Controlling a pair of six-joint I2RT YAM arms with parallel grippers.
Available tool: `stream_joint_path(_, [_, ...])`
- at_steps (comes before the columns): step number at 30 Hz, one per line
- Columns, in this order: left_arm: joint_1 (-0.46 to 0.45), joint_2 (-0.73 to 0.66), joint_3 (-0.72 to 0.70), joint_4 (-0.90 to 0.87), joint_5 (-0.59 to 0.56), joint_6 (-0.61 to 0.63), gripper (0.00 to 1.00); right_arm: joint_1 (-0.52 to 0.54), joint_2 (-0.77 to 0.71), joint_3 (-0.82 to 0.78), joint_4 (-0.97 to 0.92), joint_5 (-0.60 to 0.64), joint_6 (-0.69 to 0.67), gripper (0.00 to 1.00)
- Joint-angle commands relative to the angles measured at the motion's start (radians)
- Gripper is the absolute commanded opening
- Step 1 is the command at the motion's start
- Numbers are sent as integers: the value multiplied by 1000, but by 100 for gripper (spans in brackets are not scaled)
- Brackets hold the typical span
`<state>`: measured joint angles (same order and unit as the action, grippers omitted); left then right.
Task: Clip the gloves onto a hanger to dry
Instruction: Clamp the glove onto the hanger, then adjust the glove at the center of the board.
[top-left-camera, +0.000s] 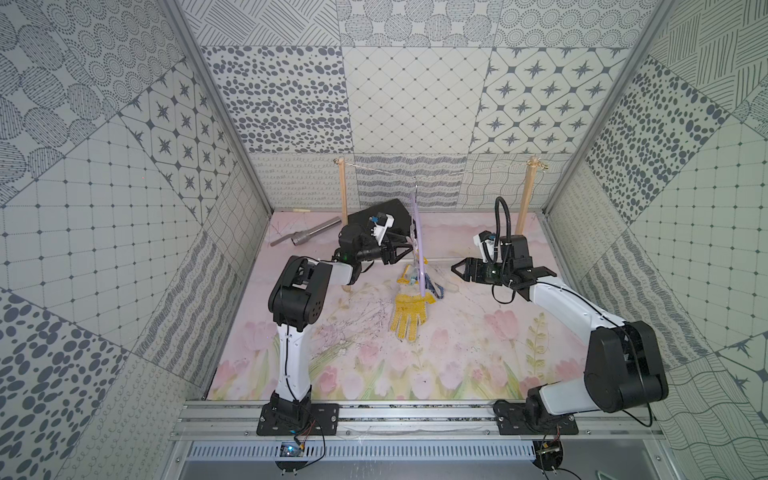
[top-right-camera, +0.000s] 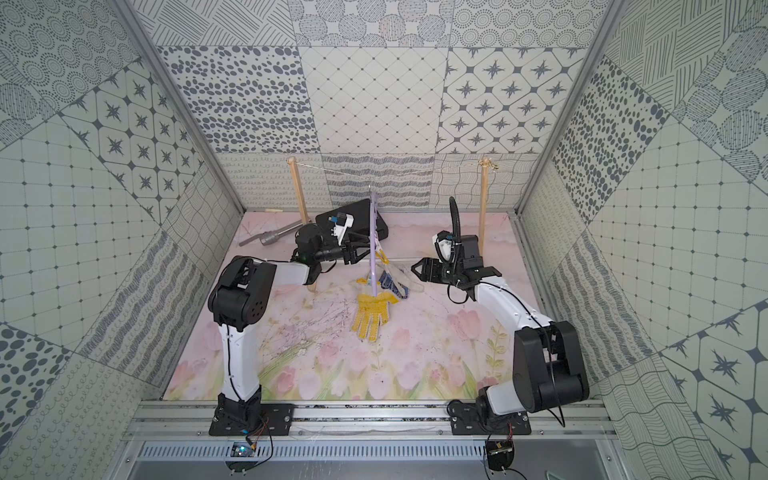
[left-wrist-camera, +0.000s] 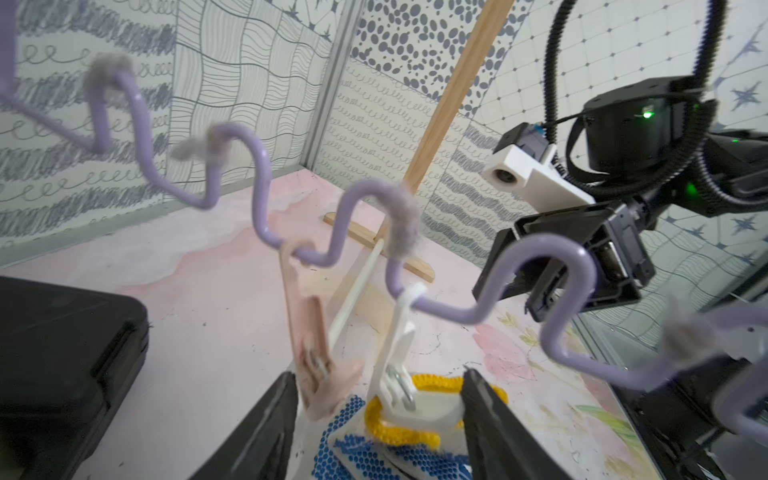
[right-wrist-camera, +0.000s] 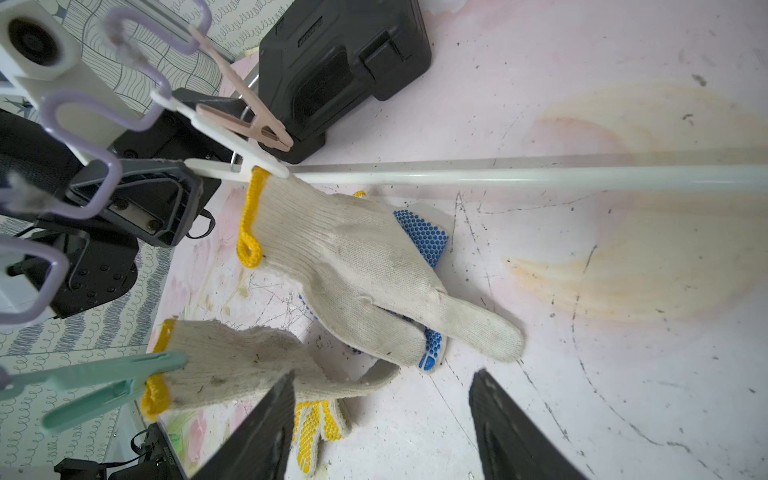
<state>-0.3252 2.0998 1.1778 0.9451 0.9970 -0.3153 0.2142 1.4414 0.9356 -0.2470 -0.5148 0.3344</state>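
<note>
The gloves (right-wrist-camera: 345, 266) are judged light and limp, best taken by the cuff (right-wrist-camera: 251, 216). Left fingers (left-wrist-camera: 257, 432) are spread astride a white peg (left-wrist-camera: 399, 340); right fingers (right-wrist-camera: 257, 432) are spread, empty.

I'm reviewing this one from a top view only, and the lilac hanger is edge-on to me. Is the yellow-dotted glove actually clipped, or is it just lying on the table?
Observer: It is clipped. The right wrist view shows a mint-green peg biting the cuff of the yellow-dotted glove.
Operator: And the blue-dotted one beside it?
Observer: The white peg clamps the yellow cuff of the blue-dotted glove, which hangs with its plain back towards that camera.
Operator: Is any peg free?
Observer: Yes. The pink peg next to the white one is shut on nothing.
</note>
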Motion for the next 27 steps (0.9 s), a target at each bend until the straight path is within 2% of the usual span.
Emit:
stream_joint_path(1, [9,-105,-71,-259,-265,198,65,4,-41,-16,40,13,14,68])
stream_joint_path(7, [-3,-264,-181,-403,-459,206,65,4,-83,-44,30,19,16,66])
stream_joint_path(10, [-13,-359,-236,-491,-592,188,65,4,-108,-65,18,27,12,65])
stream_joint_path(13, [-18,-440,-247,-631,-675,147,66,4,-129,-89,2,41,12,63])
stream_joint_path(17, [-62,-510,-246,-787,-800,153,66,4,-169,-121,-49,56,3,62])
stream_joint_path(20, [-93,-540,-259,-832,-848,140,67,4,-209,-154,-75,66,5,61])
stream_joint_path(27, [-117,-637,-341,-824,-883,57,66,4,-287,-197,-186,100,-4,60])
